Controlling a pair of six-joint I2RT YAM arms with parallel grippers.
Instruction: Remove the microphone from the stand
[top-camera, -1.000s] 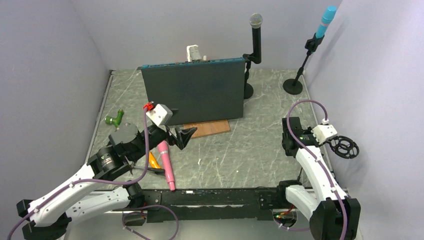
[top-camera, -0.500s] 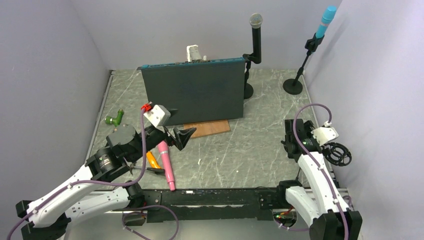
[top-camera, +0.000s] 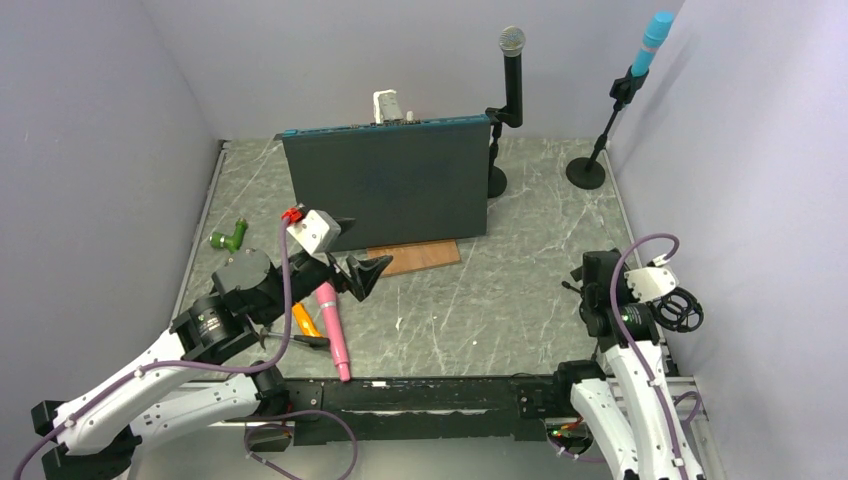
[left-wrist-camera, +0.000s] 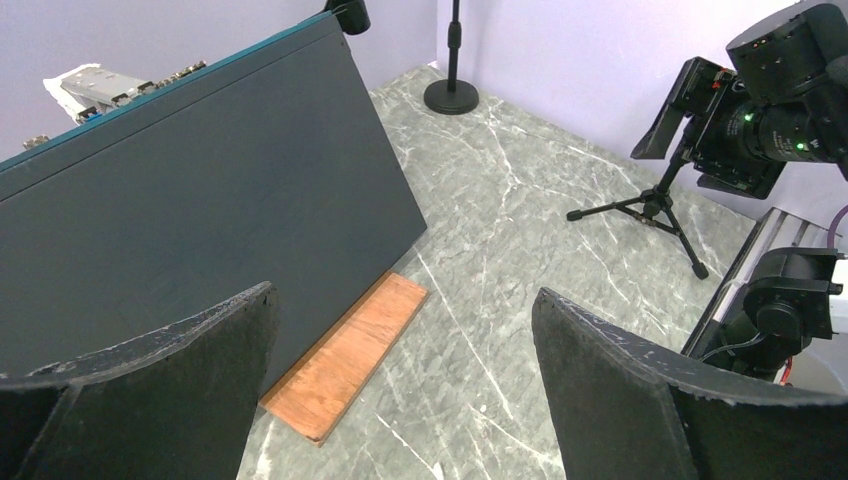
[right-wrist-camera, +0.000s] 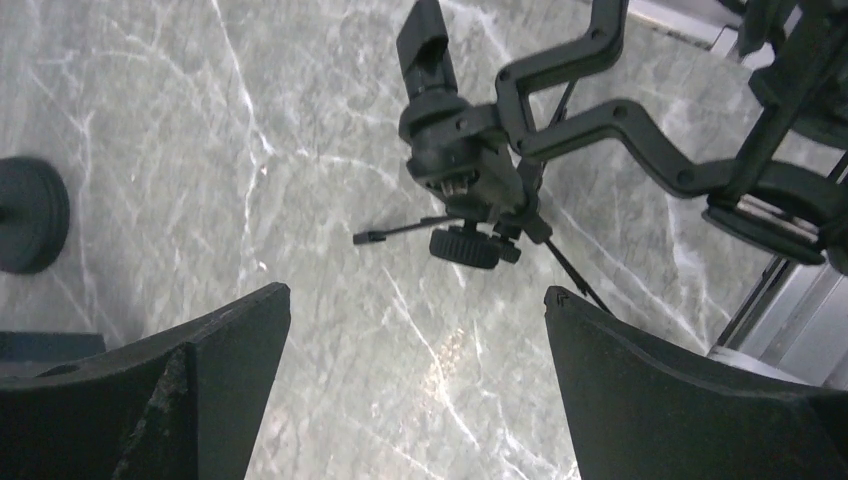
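ref: clock face laid on the top view, 12 = far wall, 6 = arm bases
left hand (left-wrist-camera: 405, 292): wide, holding nothing; held above the tabletop (top-camera: 500, 290) at 8 o'clock, aimed at the dark panel (top-camera: 385, 185)
right hand (right-wrist-camera: 417, 293): wide as well, holding nothing; at 4 o'clock by the right edge, looking down on the tripod stand (right-wrist-camera: 470, 190)
pink microphone (top-camera: 333, 330): lying flat on the tabletop at 7 o'clock, long axis roughly 12-to-6, just beside the left hand and apart from its fingers
tripod stand: on its legs at 4 o'clock, clip end pointing up; ahead of the right hand, clear of both fingers
orange tool (top-camera: 305, 320): at the pink microphone's 9 o'clock; touching or just beside, can't tell
black microphone (top-camera: 512, 70): upright in the clip of a round-base stand (top-camera: 497, 182) at 1 o'clock, silver head up
teal microphone (top-camera: 650, 42): clipped on a leaning stand (top-camera: 586, 173) at 2 o'clock, near the right wall
dark panel: standing on its long edge, centre toward 12 o'clock, face toward the arms
wooden board (top-camera: 412, 257): flat on the tabletop at the panel's 6 o'clock, touching its foot
green part (top-camera: 230, 237): 9 o'clock, near the left wall, well apart from the rest
white device (top-camera: 388, 105): behind the panel at 12 o'clock, only its top shows
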